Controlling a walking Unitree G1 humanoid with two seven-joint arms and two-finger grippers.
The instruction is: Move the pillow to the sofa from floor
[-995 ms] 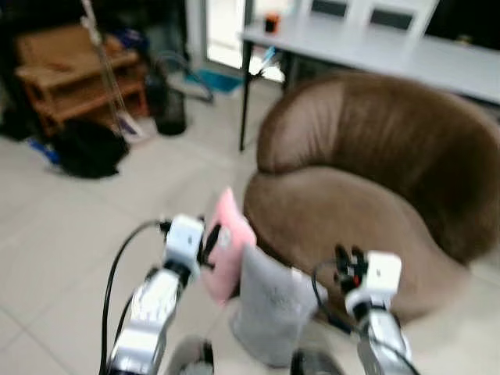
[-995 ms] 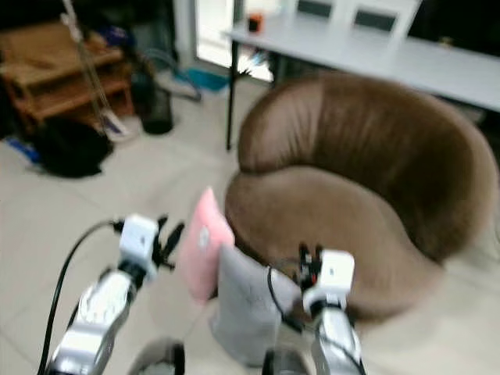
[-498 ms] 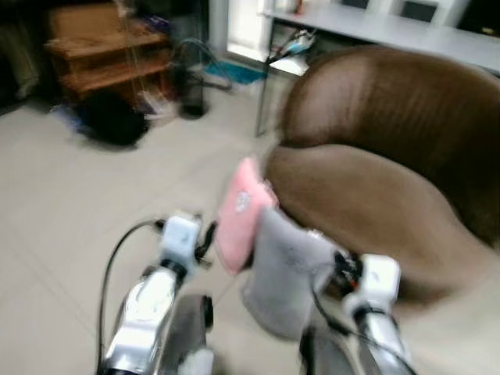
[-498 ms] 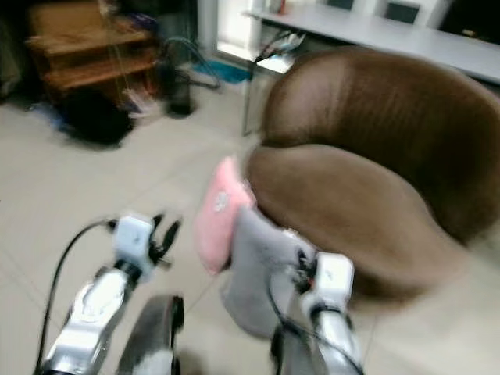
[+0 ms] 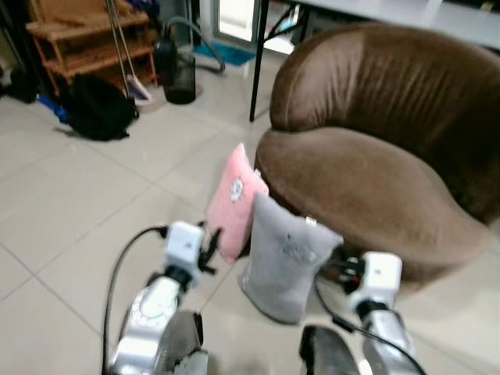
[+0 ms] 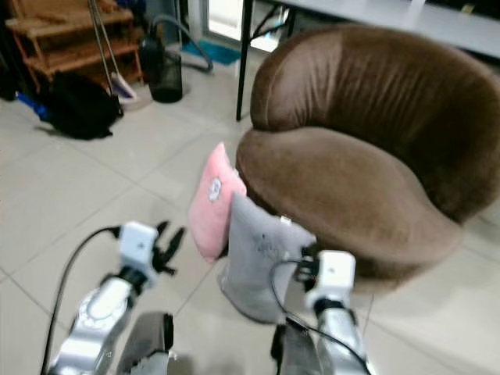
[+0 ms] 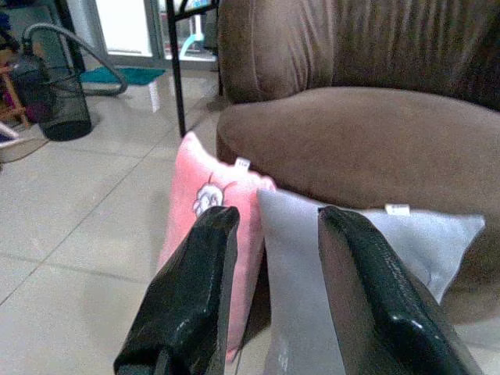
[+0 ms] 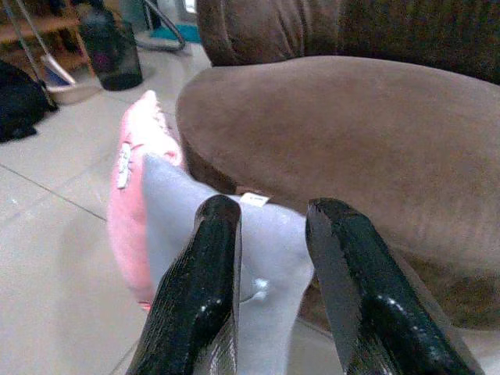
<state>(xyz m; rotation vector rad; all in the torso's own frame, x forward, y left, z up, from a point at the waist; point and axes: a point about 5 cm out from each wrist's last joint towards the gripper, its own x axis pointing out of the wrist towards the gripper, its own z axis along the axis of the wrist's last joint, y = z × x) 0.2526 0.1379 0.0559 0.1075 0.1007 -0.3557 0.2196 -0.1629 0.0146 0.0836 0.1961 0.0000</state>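
Left eye view, sofa: a round brown sofa stands on a pale tiled floor.
Left eye view, pillows: a pink pillow and a grey pillow stand upright on the floor, leaning against the front of the sofa seat. The two touch each other, the pink one on the robot's left.
Left eye view, left gripper: the left gripper is raised just beside the lower edge of the pink pillow; contact cannot be told.
Left eye view, right gripper: the right gripper is raised just beside the right edge of the grey pillow, in front of the sofa base.
Left eye view, background: a black bag, a dark mesh bin and a wooden shelf are well apart from the pillows, at far left. A table leg rises behind the sofa.
Right eye view: same scene; the left gripper's fingers are spread, near the pink pillow but apart from it.
Left wrist view: the two black fingers stand moderately apart with nothing between them. Beyond them are the pink pillow, the grey pillow and the sofa seat.
Right wrist view: the two black fingers stand moderately apart, empty, pointing over the top edge of the grey pillow toward the sofa seat.
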